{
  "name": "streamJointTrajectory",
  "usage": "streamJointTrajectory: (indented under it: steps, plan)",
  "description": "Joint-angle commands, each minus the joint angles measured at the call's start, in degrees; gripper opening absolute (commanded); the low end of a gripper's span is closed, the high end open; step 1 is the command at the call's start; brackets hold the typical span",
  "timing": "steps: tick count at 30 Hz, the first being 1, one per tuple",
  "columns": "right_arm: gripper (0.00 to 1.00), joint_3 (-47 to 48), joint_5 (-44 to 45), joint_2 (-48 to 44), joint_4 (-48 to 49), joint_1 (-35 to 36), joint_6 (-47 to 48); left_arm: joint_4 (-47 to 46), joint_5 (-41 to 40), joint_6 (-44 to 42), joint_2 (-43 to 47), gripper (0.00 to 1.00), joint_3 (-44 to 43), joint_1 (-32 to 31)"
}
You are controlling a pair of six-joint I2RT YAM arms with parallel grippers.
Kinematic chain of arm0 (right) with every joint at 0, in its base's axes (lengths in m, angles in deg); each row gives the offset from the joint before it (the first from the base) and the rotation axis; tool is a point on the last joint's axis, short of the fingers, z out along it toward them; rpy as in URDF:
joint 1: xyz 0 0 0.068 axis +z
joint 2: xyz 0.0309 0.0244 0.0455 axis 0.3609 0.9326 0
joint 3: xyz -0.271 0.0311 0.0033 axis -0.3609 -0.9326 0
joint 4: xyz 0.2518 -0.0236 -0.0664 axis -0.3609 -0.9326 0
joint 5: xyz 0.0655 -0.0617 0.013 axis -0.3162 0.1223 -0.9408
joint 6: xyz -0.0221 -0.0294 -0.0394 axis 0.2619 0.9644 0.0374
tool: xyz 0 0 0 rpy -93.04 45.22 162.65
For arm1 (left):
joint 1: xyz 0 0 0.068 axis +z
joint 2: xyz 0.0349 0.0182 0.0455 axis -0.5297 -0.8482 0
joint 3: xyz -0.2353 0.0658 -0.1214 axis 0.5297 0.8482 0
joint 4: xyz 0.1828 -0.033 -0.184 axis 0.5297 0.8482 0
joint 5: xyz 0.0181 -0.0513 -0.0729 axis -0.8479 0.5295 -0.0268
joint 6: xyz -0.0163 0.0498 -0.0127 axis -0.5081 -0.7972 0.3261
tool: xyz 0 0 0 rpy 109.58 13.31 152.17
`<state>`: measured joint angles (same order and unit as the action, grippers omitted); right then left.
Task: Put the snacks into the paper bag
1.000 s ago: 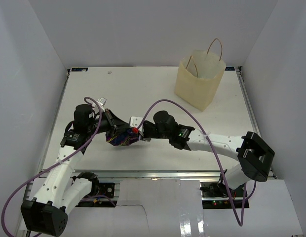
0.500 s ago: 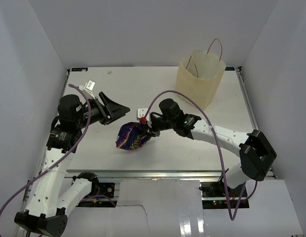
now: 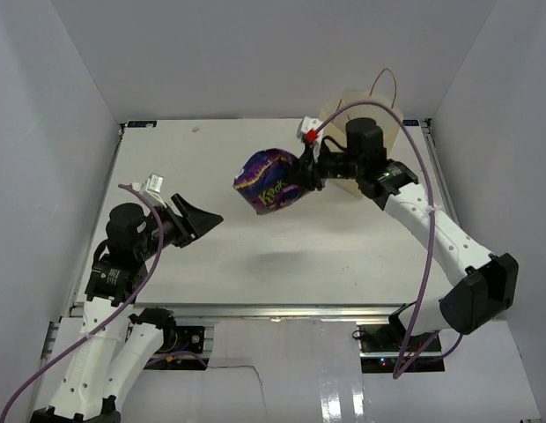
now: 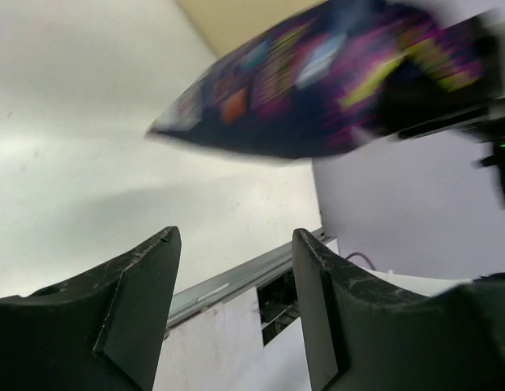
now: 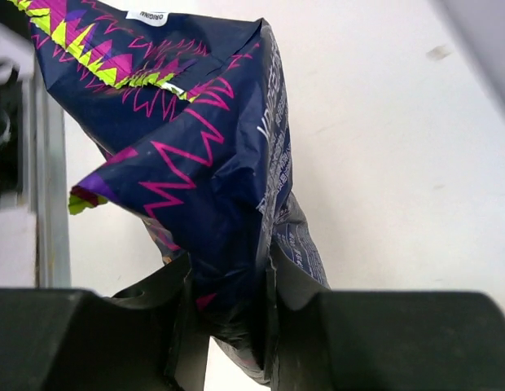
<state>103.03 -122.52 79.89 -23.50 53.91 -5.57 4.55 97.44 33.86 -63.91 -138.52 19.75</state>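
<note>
Top, left-wrist and right-wrist views, read left to right.

**Left tool** (image 4: 234, 240): fingers spread apart and holding nothing, high over the near left of the desk (image 3: 211, 150). One second earlier it met the right tool at the packet. Half a second earlier it had let go and drawn back, and it has since drawn back further.

**Purple packet** (image 3: 271, 182): a dark blue-purple snack bag with magenta and yellow zigzags. It hangs in the air up and to the right of the left tool, well clear of the desk, and only its shadow lies below. It projects from the tip of the right tool on the side away from the paper bag. Over the last second it has risen from low near the desk's front edge and travelled toward the far right corner.

**Right tool** (image 5: 228, 301): fingers clamped on a crumpled end of the packet, with the foil pinched between both pads.

**Paper bag** (image 3: 336, 123): upright, directly behind the right tool's wrist, with its loop handles (image 3: 387, 84) standing above the rim. The arm hides the bag's interior.

**Interpretation:** the handover looks complete and the carry is nearly done. The packet is not yet over the bag mouth, so the remaining work is probably to swing it over the rim and release it. No other snacks appear in these views.
</note>
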Motion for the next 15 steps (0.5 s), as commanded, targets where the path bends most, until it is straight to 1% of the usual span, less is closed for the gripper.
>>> streamJointTrajectory:
  steps: [1, 2, 3, 5, 6, 7, 8, 10, 12, 13, 15]
  plan:
    - [0.08, 12.16, -4.92, -5.39, 9.03, -5.14, -6.01, -1.45, -2.31, 0.60, 3.13, 0.68, 5.24, -0.16]
    - [0.08, 14.27, -4.40, -5.04, 9.29, -7.59, -7.93, -1.90, -2.40, 1.39, 4.88, 0.68, 8.04, -0.16]
    - [0.08, 18.64, -3.70, -4.25, 9.38, -8.75, -9.25, -2.25, -2.40, 1.75, 5.68, 0.68, 9.29, -0.16]
    - [0.08, 23.58, -2.46, -2.93, 9.65, -12.86, -13.02, -2.87, -2.66, 2.19, 7.08, 0.68, 11.92, -0.16]
    - [0.08, 28.57, -1.41, -1.27, 10.17, -14.28, -14.53, -3.13, -2.66, 2.54, 8.05, 0.68, 12.55, -0.16]
    - [0.08, 30.97, -0.71, -0.30, 10.87, -15.86, -16.11, -3.22, -2.75, 2.63, 8.49, 0.68, 13.16, -0.16]
    - [0.08, 35.69, 0.69, 1.54, 12.10, -18.92, -18.99, -3.57, -2.92, 2.89, 9.19, 0.68, 14.21, -0.16]
    - [0.08, 40.46, 2.36, 3.83, 12.72, -23.06, -22.00, -3.57, -3.27, 2.89, 9.81, 0.68, 15.01, -0.16]
    - [0.08, 45.99, 4.39, 7.00, 13.16, -25.36, -24.20, -3.57, -3.89, 2.89, 10.78, 0.68, 15.97, -0.16]
    - [0.08, 47.24, 6.83, 7.88, 13.25, -27.20, -24.64, -3.57, -4.24, 2.81, 11.04, 0.69, 16.33, -0.16]
    - [0.08, 48.48, 10.44, 9.55, 13.60, -28.62, -25.35, -3.57, -4.59, 2.72, 12.09, 0.71, 17.38, -0.16]
